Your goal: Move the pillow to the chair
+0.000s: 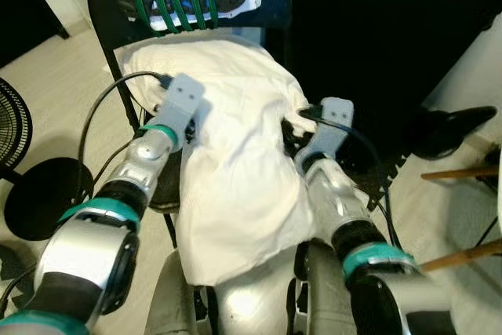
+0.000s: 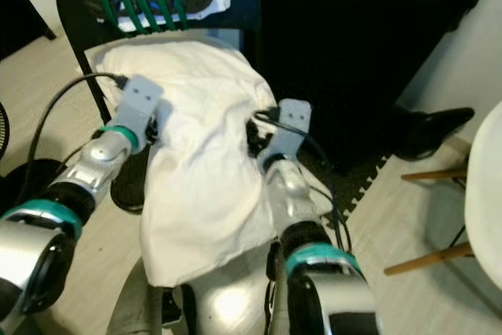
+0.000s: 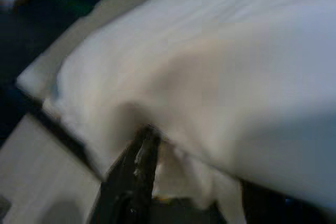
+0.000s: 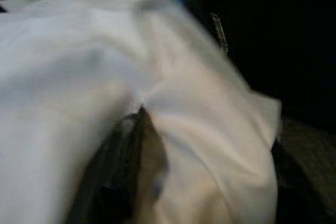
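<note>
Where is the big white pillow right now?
In the left eye view the pillow sits mid-frame, held between the left gripper and right gripper, its far end over the black chair.

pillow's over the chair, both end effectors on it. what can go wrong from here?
1. The pillow has its far end on the black chair while its near end hangs toward the robot; released now, it may slide off.
2. The left end effector and right end effector pinch folds of cloth, so fabric could snag as they withdraw.
</note>
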Controlling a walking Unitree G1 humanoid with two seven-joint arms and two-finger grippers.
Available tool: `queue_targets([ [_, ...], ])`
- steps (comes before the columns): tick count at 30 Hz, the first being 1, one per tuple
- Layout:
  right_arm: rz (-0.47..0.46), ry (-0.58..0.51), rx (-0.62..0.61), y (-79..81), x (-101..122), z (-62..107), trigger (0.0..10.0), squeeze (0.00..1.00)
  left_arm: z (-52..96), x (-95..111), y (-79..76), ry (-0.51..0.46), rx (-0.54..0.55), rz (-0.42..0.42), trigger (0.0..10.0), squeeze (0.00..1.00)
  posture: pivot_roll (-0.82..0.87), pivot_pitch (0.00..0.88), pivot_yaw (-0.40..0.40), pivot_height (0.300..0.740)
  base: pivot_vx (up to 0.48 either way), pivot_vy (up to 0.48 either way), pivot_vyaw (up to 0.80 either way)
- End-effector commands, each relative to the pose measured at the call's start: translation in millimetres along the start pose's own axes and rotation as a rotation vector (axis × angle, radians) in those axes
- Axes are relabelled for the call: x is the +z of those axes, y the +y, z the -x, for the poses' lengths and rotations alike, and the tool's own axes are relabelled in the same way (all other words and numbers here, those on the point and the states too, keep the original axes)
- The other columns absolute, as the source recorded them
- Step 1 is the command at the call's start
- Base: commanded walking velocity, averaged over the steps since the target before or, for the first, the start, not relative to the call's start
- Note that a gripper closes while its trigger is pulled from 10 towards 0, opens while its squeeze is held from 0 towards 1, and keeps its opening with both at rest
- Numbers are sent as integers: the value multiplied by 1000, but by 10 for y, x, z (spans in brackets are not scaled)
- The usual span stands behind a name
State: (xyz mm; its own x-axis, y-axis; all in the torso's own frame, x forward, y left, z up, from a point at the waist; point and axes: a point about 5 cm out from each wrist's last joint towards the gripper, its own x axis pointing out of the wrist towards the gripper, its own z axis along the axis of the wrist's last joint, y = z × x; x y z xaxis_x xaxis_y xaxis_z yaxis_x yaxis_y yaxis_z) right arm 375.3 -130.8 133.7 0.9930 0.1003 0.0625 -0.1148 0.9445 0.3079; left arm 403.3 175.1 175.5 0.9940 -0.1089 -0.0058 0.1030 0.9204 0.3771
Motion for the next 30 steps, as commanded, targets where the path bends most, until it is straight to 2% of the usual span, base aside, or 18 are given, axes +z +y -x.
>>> queue_targets([
  [1, -15, -57, -24, -96, 10, 82, 10000, 1000, 74, -142, 120, 19, 32, 32, 10000, 1000, -26, 129, 82, 611, 0, 0, 0],
  [2, -15, -57, -24, -96, 10, 82, 10000, 1000, 74, -142, 120, 19, 32, 32, 10000, 1000, -26, 129, 82, 611, 0, 0, 0],
  [3, -18, -86, -69, -210, 14, 165, 10000, 0, 126, -238, 200, 36, 72, 68, 10000, 1000, -23, 97, 73, 611, 0, 0, 0],
  [4, -18, -102, -98, -278, 14, 222, 10000, 0, 163, -301, 252, 47, 100, 95, 10000, 1000, -23, 94, 73, 611, 0, 0, 0],
  [5, -4, -137, -110, -341, 30, 316, 10000, 0, 210, -357, 299, 30, 122, 177, 10000, 0, -23, 82, 71, 611, 0, 0, 0],
  [6, -4, -137, -110, -341, 30, 316, 10000, 0, 210, -357, 299, 30, 122, 177, 10000, 0, -23, 82, 71, 611, 0, 0, 0],
  [9, 35, -200, -107, -404, 50, 533, 10000, 0, 337, -438, 448, -61, 203, 346, 10000, 0, -18, 60, 74, 611, 0, 0, 0],
  [14, 76, -256, -121, -427, 117, 647, 10000, 0, 453, -455, 658, -133, 341, 412, 10000, 0, -8, 45, 74, 611, 0, 0, 0],
  [19, 95, -320, -154, -462, 221, 702, 10000, 0, 491, -389, 647, -205, 367, 456, 10000, 0, 5, 33, 65, 611, 0, 0, 0],
  [20, 92, -316, -143, -434, 232, 701, 10000, 0, 494, -334, 544, -243, 334, 474, 10000, 0, 12, 30, 55, 611, 0, 0, 0],
  [22, 92, -316, -143, -434, 232, 701, 10000, 0, 494, -334, 544, -243, 334, 474, 10000, 0, 12, 30, 55, 611, 0, 0, 0],
  [23, 94, -295, -109, -364, 220, 696, 10000, 0, 499, -278, 403, -271, 288, 484, 10000, 0, 16, 21, 45, 611, 0, 0, 0],
  [24, 94, -295, -109, -364, 220, 696, 10000, 0, 499, -278, 403, -271, 288, 484, 10000, 0, 16, 21, 45, 611, 0, 0, 0],
  [25, 88, -275, -64, -266, 204, 713, 10000, 0, 512, -216, 202, -296, 207, 481, 10000, 0, 24, 10, 40, 611, 0, 0, 0],
  [27, 88, -275, -64, -266, 204, 713, 10000, 0, 512, -216, 202, -296, 207, 481, 10000, 0, 24, 10, 40, 611, 0, 0, 0],
  [28, 73, -259, -39, -212, 182, 734, 10000, 0, 533, -150, -22, -315, 131, 480, 10000, 0, 28, 5, 44, 611, 0, 0, 0],
  [29, 73, -259, -39, -212, 182, 734, 10000, 0, 533, -150, -22, -315, 131, 480, 10000, 0, 28, 5, 44, 611, 0, 0, 0],
  [30, 62, -241, -15, -178, 164, 735, 10000, 0, 554, -87, -206, -330, 69, 476, 10000, 0, 25, 4, 54, 611, 0, 0, 0],
])
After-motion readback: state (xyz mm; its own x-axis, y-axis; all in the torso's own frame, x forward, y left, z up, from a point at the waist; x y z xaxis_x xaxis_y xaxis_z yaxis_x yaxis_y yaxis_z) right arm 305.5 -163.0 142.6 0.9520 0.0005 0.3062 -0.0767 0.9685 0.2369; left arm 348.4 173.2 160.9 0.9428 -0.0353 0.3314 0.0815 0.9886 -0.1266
